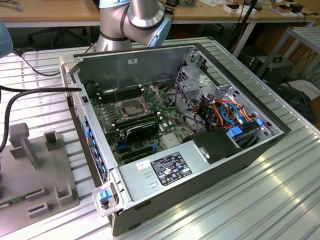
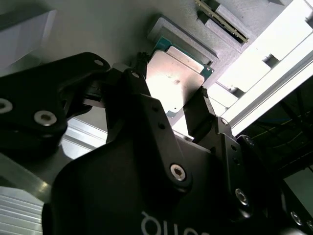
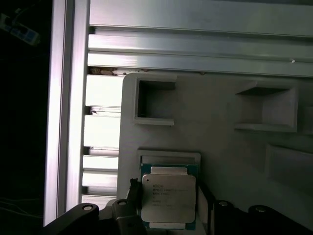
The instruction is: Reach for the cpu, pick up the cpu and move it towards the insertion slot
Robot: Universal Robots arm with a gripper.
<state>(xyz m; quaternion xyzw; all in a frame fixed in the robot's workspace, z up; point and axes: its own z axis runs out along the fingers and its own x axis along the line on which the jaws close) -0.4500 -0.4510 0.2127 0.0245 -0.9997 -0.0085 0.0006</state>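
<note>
- cpu (image 2: 176, 83), second wrist view: its pale metal face lies between the two black fingers of the gripper (image 2: 172, 74). The jaws are closed to the chip's width, one finger (image 2: 142, 73) against each opposite edge. The chip sits at a raised holder on the grey fixture plate (image 2: 98, 29); whether it is lifted clear of it I cannot tell.
- First wrist view: the cpu (image 3: 168, 198) is framed by the gripper (image 3: 167, 185), over the fixture plate (image 3: 220, 122), with the ribbed metal table (image 3: 195, 44) just beside the plate.
- Exterior view: the insertion slot (image 1: 131, 107) sits on the green board inside the open computer case (image 1: 130, 65), its metal frame plate tipped up. The fixture plate (image 1: 50, 165) lies at the exterior view's left, beside the case.
</note>
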